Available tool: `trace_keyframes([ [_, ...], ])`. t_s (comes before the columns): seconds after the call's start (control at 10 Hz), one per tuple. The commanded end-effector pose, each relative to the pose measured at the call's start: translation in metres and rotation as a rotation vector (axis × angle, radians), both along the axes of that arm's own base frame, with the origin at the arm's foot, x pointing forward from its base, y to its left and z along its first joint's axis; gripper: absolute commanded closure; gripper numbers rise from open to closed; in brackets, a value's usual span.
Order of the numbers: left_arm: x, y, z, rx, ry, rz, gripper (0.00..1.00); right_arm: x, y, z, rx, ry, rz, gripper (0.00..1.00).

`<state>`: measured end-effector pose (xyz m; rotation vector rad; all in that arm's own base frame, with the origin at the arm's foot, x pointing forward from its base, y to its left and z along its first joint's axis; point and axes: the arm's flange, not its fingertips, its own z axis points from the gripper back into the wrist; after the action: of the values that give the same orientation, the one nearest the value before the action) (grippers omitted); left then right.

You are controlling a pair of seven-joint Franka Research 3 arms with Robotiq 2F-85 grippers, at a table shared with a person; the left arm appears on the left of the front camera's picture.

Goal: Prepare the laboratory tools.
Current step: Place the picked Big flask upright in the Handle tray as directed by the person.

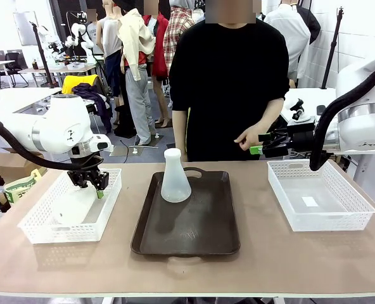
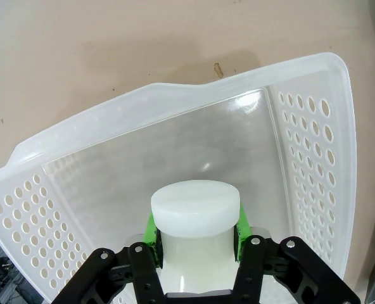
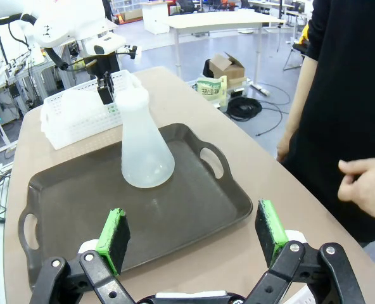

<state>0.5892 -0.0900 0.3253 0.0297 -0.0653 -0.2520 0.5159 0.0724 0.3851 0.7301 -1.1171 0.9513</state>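
Observation:
One frosted-white conical flask [image 1: 175,177] [image 3: 143,145] stands upright at the far end of the dark brown tray [image 1: 194,234] [image 3: 181,218]. A second flask [image 1: 73,206] [image 2: 194,209] lies on its side inside the left white mesh basket [image 1: 42,225] [image 2: 314,126]. My left gripper [image 1: 90,182] [image 2: 194,231] is shut on its neck, green pads pressed against both sides just below the rim. My right gripper [image 1: 258,149] [image 3: 192,228] hovers open and holds nothing, above the far table edge between the tray and the right basket [image 1: 320,202], close to the person's hand [image 1: 247,138] [image 3: 365,187].
The person stands at the far side behind the tray, one hand held near my right gripper. The right basket holds just a small label. The left basket [image 3: 73,114] and the left arm appear beyond the tray in the right wrist view.

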Motion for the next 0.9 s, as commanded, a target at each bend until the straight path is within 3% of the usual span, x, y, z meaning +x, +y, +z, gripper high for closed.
trace_keyframes([
  [0.0, 0.001, 0.000, 0.002, 0.000, -0.009, 0.001, 1.00, 0.000, 0.001, 0.001, -0.007, 0.003, -0.003, 0.00],
  [0.2, 0.000, 0.000, 0.000, 0.000, 0.000, 0.000, 1.00, 0.000, 0.001, 0.001, -0.007, 0.003, -0.003, 0.00],
  [0.5, -0.025, 0.021, 0.054, -0.021, 0.020, -0.005, 1.00, 0.000, 0.001, 0.001, -0.007, 0.003, -0.003, 0.00],
  [0.8, -0.048, 0.032, 0.097, -0.086, -0.072, -0.048, 1.00, 0.000, 0.001, 0.001, -0.007, 0.003, -0.003, 0.00],
])
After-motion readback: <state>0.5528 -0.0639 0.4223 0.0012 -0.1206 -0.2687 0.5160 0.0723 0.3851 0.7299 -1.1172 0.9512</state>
